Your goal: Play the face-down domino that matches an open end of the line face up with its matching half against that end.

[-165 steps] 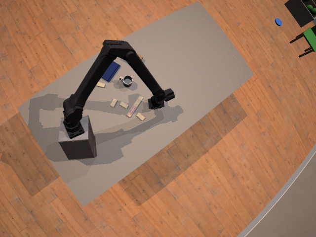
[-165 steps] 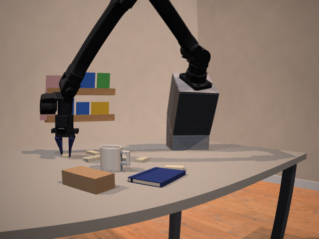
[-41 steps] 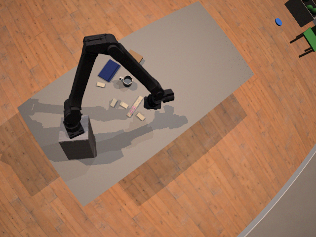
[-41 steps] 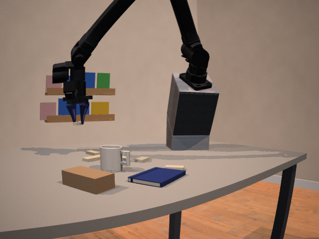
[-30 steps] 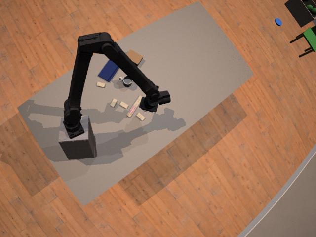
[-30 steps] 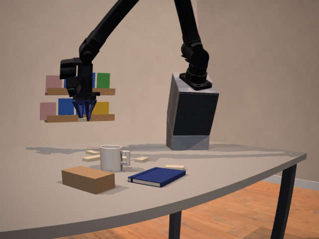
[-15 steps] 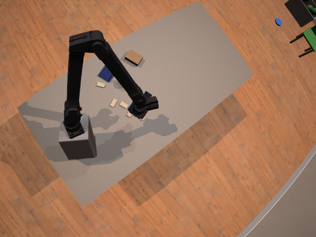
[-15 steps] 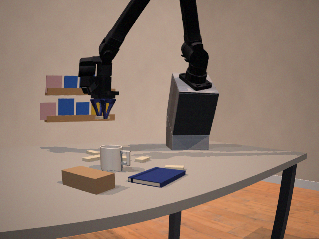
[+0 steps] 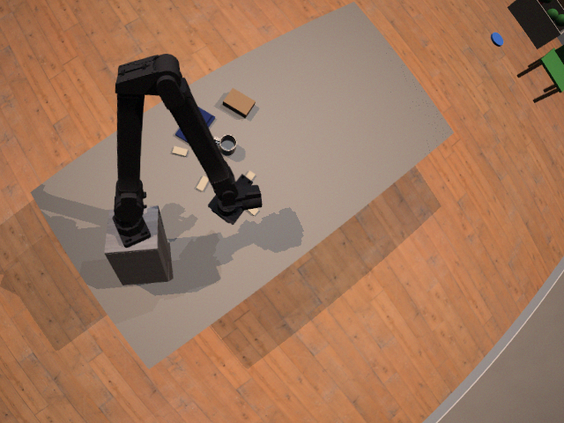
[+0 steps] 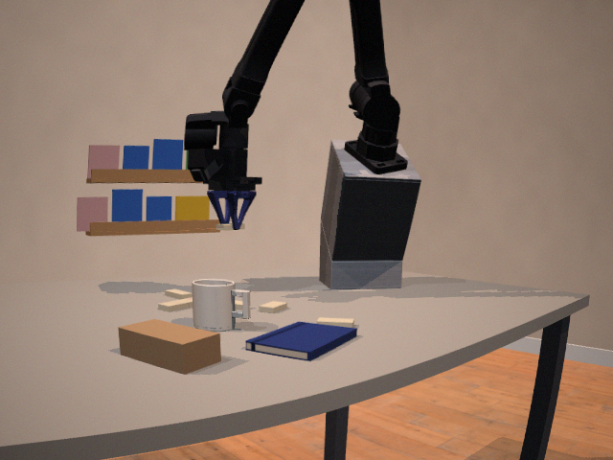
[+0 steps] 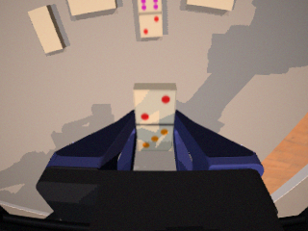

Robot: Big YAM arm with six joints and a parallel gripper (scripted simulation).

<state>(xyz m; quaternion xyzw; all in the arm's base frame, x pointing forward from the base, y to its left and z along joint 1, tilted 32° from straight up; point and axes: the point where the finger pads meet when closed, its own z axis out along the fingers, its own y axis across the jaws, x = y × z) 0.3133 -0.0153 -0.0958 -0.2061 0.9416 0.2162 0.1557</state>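
My gripper [image 10: 231, 226] [image 11: 155, 116] is shut on a face-up domino [image 11: 154, 106], high above the table. Its two-red-pip half points away from the palm; its three-orange-pip half lies between the fingers. The line [image 11: 151, 25] [image 10: 173, 304] [image 9: 250, 174] lies ahead, with its two-red-pip end nearest the held domino and six magenta pips behind it; the rest is cut off. In the wrist view the two look roughly in line, at different heights. Face-down dominoes [image 11: 47, 30] [image 11: 91, 6] [image 11: 210, 4] lie on both sides of the line. Another [image 9: 179, 151] [image 10: 335, 322] lies by the book.
A mug [image 9: 227, 144] [image 10: 213, 304] stands near the line's far end. A blue book [image 10: 302, 338] [image 9: 207, 117] and a brown box [image 9: 239, 102] [image 10: 168, 344] lie beyond it. The arm's grey pedestal [image 9: 141, 266] [image 10: 369, 218] stands on the table [image 9: 345, 91].
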